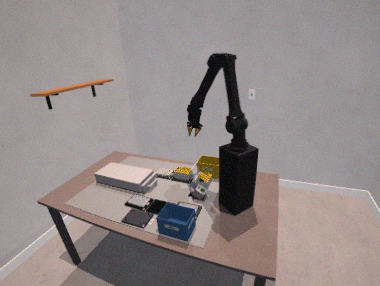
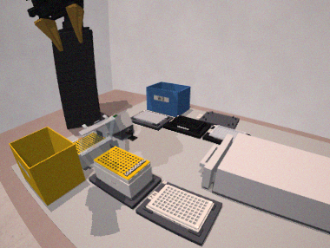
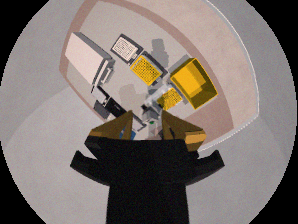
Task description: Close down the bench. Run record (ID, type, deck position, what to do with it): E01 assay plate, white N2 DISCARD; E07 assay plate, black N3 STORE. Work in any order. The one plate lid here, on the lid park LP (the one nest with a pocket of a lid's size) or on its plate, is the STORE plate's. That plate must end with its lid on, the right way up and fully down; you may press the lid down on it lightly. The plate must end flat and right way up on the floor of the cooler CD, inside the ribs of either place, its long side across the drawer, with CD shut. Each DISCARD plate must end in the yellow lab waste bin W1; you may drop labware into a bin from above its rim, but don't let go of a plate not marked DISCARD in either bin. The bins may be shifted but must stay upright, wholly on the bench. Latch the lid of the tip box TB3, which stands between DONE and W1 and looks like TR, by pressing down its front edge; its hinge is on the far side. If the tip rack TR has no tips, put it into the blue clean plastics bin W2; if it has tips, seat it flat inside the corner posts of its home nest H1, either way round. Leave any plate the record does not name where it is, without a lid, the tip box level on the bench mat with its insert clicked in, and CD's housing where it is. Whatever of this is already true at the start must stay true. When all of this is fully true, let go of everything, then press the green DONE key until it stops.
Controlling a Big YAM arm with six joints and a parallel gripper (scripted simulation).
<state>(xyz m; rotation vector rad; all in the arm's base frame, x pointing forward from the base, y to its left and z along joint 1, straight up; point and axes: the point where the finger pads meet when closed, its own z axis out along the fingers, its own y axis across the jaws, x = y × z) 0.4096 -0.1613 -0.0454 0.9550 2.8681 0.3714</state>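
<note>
White assay plate (image 2: 180,206) lies flat in its nest at the near edge of the tabletop (image 2: 130,97), light, rigid and slick-sided, best pinched across its short walls, while the gripper's (image 2: 62,26) fingers hang high above, half-closed on nothing.
</note>
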